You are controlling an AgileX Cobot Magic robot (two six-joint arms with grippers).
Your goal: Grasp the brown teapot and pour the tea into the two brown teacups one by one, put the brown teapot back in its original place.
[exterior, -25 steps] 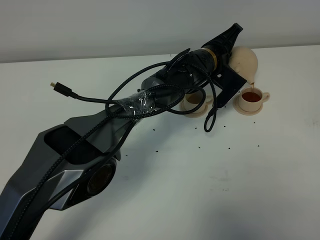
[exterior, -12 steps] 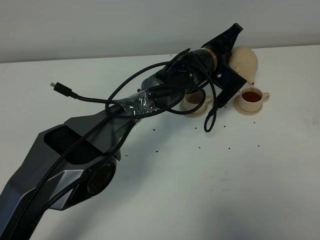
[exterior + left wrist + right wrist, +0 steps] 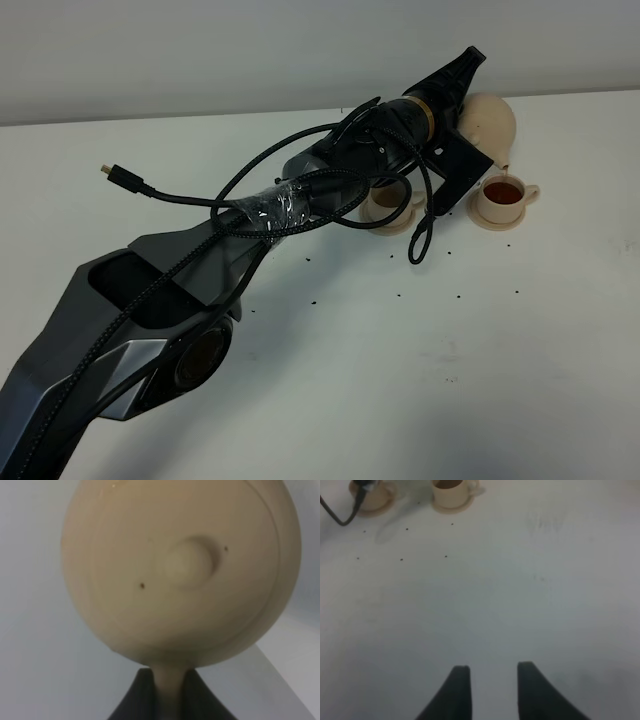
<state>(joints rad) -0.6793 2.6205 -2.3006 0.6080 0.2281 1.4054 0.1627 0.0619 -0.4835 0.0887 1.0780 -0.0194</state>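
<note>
white table (image 3: 450, 340) runs back to a pale wall (image 3: 250, 50) at its far edge; the near and right stretches are bare but for scattered dark specks (image 3: 400, 295) and give the widest free room. the dark grey left arm (image 3: 180, 290) crosses from the near left corner to the far right. its base is cut off by the frame, and a black cable (image 3: 160, 192) loops over it with one plug end loose. at its tip the brown teapot (image 3: 490, 118), round, smooth and beige-tan, is held in the air tipped over, close to the far edge and partly hidden behind the wrist. the left wrist view shows its knobbed lid, and the left gripper (image 3: 169, 692) is clamped on the loop handle. a thin brown stream drops from the spout into the right-hand teacup (image 3: 503, 198), which holds red-brown tea and sits on its small saucer. the other teacup (image 3: 392, 200) is half covered by arm and cable, its contents unclear. the right gripper (image 3: 490, 680) hangs over bare table, jaws apart, nothing between them.
</note>
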